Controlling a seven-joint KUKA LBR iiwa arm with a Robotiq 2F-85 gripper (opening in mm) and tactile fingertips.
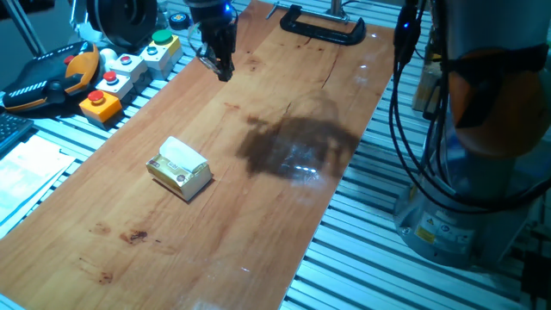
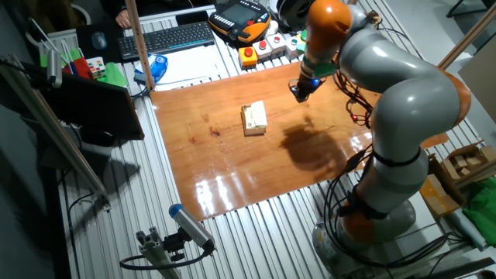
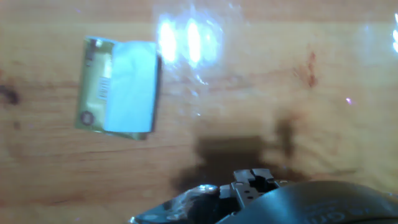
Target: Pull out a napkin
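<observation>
The pincer is hanging in the air over the far end of the wooden desk, near the edge where the button boxes are sitting. It is holding nothing. Its fingers look close together, but I cannot tell if they are fully closed.

The small yellow box is lying flat on the desk, closer to the long edge on the button-box side than to the other long edge. The white napkin is sitting on top of the box, covering much of it. In the hand view, the napkin is showing as a pale sheet over the box. The pincer is well apart from the box and the napkin.

A black clamp is lying at the far edge of the desk.
</observation>
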